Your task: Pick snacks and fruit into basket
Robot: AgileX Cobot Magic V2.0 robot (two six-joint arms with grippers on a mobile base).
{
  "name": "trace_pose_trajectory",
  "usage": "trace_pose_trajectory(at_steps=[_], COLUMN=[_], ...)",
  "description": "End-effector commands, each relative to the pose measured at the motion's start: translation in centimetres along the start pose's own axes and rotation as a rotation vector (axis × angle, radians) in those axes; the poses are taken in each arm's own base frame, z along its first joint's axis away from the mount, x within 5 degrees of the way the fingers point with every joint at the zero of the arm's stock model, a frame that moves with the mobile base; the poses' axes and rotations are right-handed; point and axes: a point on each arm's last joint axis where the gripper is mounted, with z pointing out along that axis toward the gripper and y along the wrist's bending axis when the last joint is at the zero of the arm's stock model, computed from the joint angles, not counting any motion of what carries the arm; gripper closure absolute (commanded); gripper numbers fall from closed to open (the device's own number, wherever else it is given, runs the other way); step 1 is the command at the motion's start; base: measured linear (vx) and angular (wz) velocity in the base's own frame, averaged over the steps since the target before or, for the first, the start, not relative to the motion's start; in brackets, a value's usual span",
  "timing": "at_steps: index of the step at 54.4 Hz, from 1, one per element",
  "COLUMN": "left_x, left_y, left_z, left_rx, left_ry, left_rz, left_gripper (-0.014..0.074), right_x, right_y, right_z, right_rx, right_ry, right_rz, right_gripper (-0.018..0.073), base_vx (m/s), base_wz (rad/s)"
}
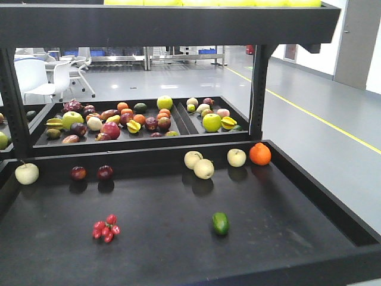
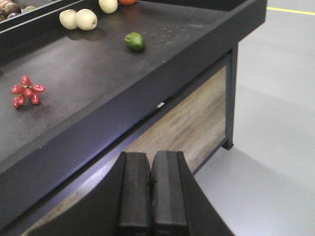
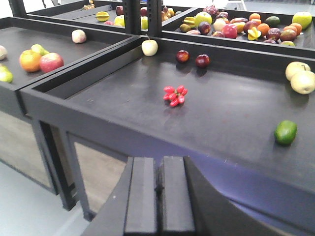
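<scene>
A cluster of glossy red ovals (image 1: 106, 227) lies on the near black tray (image 1: 178, 256), left of centre; it also shows as the red cluster (image 2: 27, 91) and the red cluster (image 3: 174, 95). A round green fruit (image 1: 221, 223) rests to its right, seen too as the green fruit (image 2: 134, 41) and the green fruit (image 3: 286, 132). My left gripper (image 2: 150, 160) is shut, empty, below the tray's front edge. My right gripper (image 3: 159, 164) is shut too, empty, in front of the tray. The snacks and the basket are out of view.
Pale yellow apples (image 1: 199, 164), an orange (image 1: 260, 154) and two dark red fruits (image 1: 91, 173) line the tray's back wall. A farther tray (image 1: 184, 138) holds several mixed fruits. A shelf beam (image 1: 166, 24) and a post (image 1: 259, 89) stand above. Another fruit tray (image 3: 15, 42) sits at the left.
</scene>
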Motion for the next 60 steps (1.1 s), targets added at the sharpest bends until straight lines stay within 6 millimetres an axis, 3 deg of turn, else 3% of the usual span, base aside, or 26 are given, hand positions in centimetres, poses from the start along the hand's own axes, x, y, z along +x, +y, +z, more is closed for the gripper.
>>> trace_pose_trajectory(at_steps=[1,60], left_x=[-1.62,-1.62], left_y=[0.3,0.3], left_z=[-0.16,-0.16], left_rx=[-0.023,-0.023], left_ry=[-0.09,-0.09], left_rz=[-0.015,-0.015], left_gripper=[0.0598,0.0598], right_x=[-0.95,-0.95], right_y=[-0.16,-0.16], right_z=[-0.19,-0.19], right_rx=[0.022,0.022], right_ry=[-0.027,-0.027], right_rz=[-0.033,-0.033], right_gripper=[0.0568,0.0568], base_vx=[0.37,0.27], base_wz=[0.08,0.1])
